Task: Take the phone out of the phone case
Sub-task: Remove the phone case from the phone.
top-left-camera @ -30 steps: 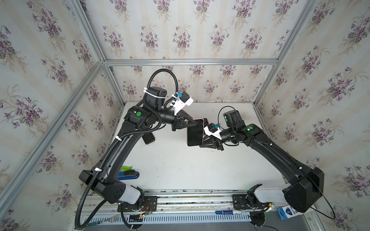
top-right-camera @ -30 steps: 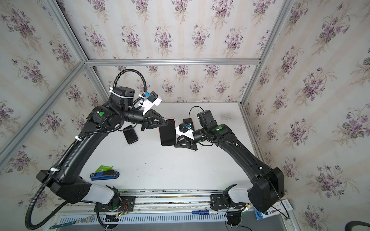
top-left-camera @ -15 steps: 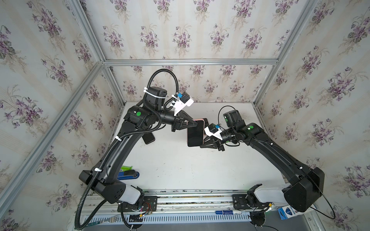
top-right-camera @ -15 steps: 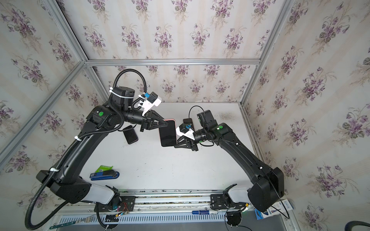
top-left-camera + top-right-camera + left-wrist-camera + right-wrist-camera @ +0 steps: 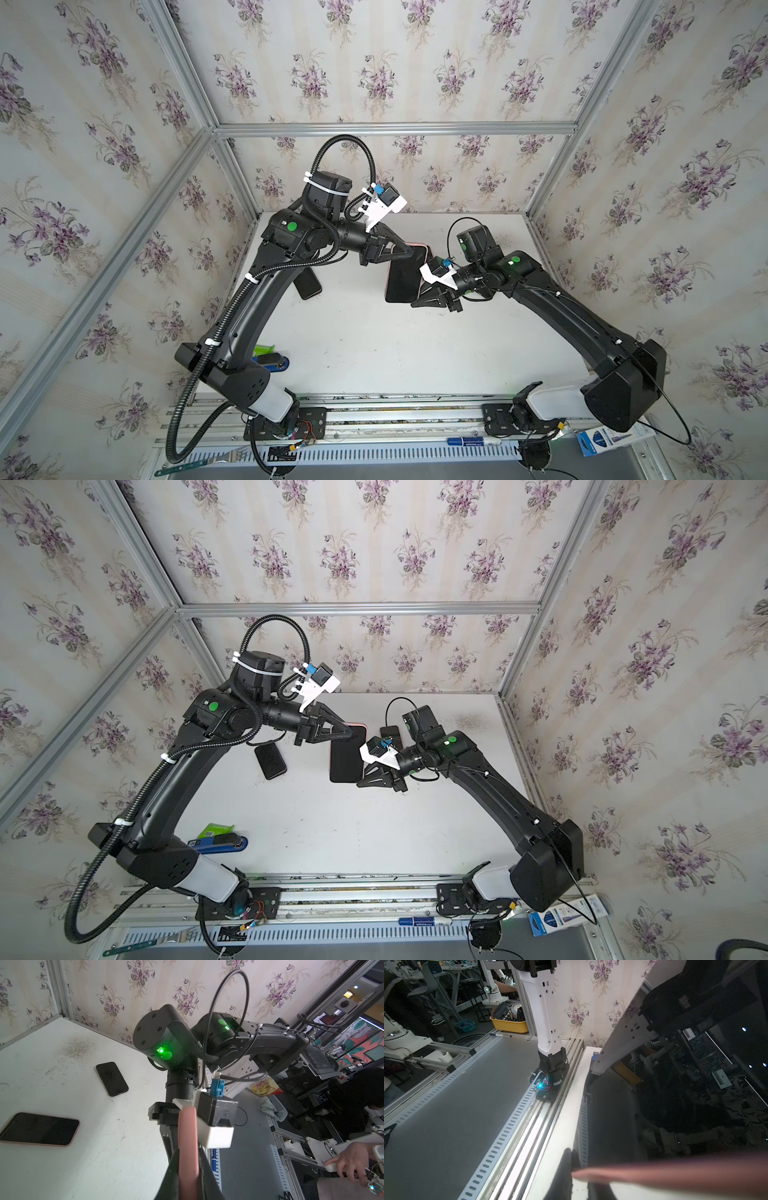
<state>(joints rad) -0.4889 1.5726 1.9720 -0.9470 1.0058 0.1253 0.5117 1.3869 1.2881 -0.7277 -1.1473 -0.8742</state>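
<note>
pinching pink phone case aloft with left gripper and right gripper, we are not yet freeing phone inside.

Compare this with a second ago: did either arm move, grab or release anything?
No clear change. The left gripper and right gripper still clamp the pink-cased phone between them above the table. The spare phone under the left arm lies as before.
</note>
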